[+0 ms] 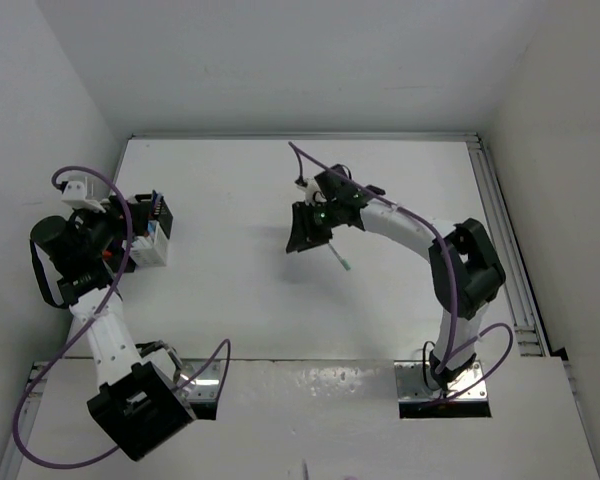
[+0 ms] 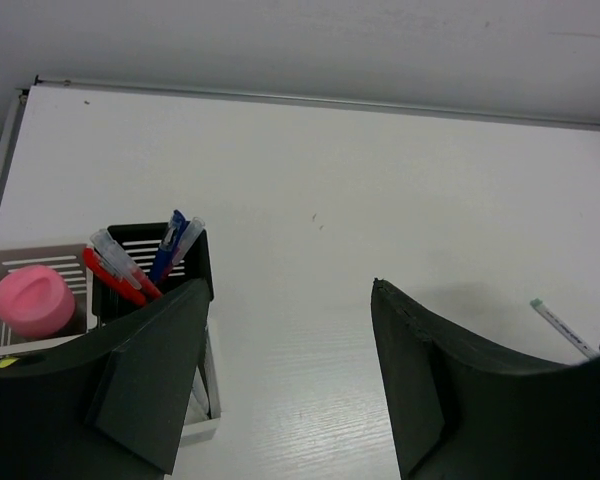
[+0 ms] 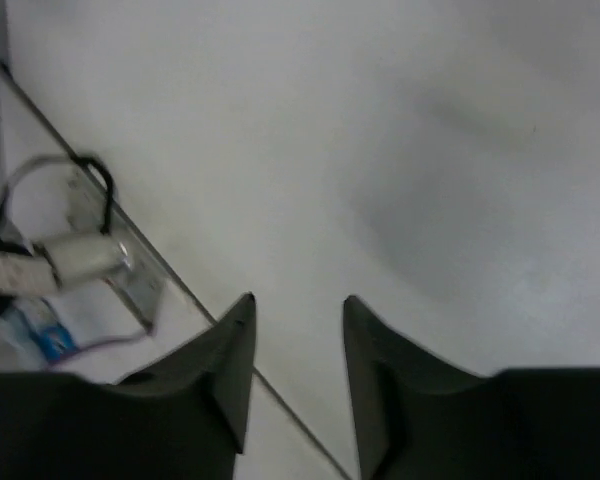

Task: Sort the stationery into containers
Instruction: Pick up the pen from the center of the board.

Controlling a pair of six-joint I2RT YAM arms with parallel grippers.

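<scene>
At far left of the worktop, a black mesh holder w/ red pens & blue pens stands right beside a white holder w/ the pink stick. L gripper hovers just beside them, fingers spread wide, empty. R gripper is mid-worktop, also spread, nothing held. One thin pen lies near it.
</scene>
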